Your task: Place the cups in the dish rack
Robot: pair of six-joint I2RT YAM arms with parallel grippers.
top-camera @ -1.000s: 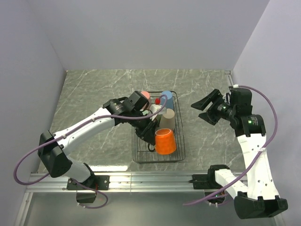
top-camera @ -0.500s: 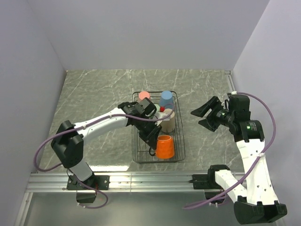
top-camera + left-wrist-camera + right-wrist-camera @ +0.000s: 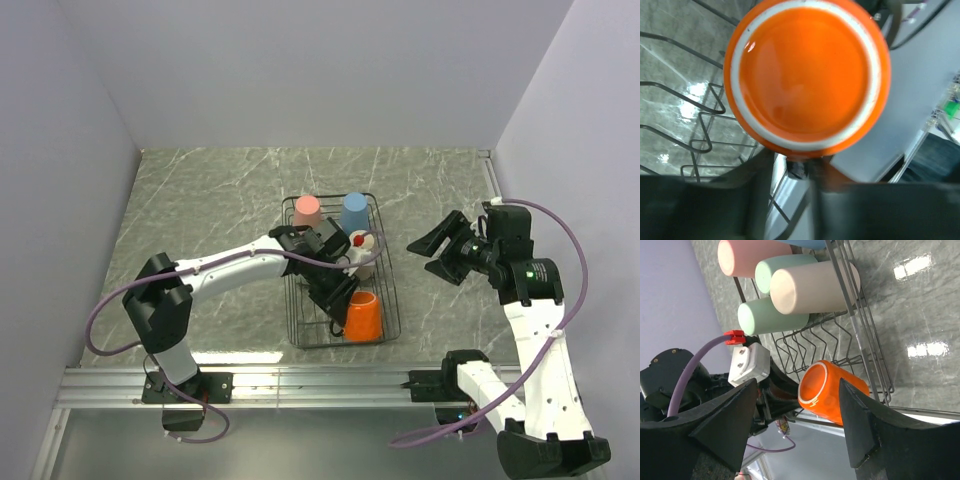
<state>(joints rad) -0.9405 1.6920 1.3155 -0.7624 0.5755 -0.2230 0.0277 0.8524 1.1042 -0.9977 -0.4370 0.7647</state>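
Top external view: orange mug [image 3: 363,318] bottom up and tilted, at near end of dish rack [image 3: 305,325]. Left gripper [image 3: 335,300] right beside mug, fingers [image 3: 752,200] close together, letting go of mug's handle. Pink cup [image 3: 307,211] and blue cup [image 3: 353,212] stand at far end of rack. Between: beige cup [image 3: 812,287], pale green cup [image 3: 785,267], shorter green cup [image 3: 770,317], all bottoms up. Right gripper [image 3: 432,247] spread wide, holding nothing, over grey table [image 3: 200,200], right of rack, not touching it.

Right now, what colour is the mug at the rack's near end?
The mug is glossy orange, with a pale ring around its base. The left wrist view shows it best.
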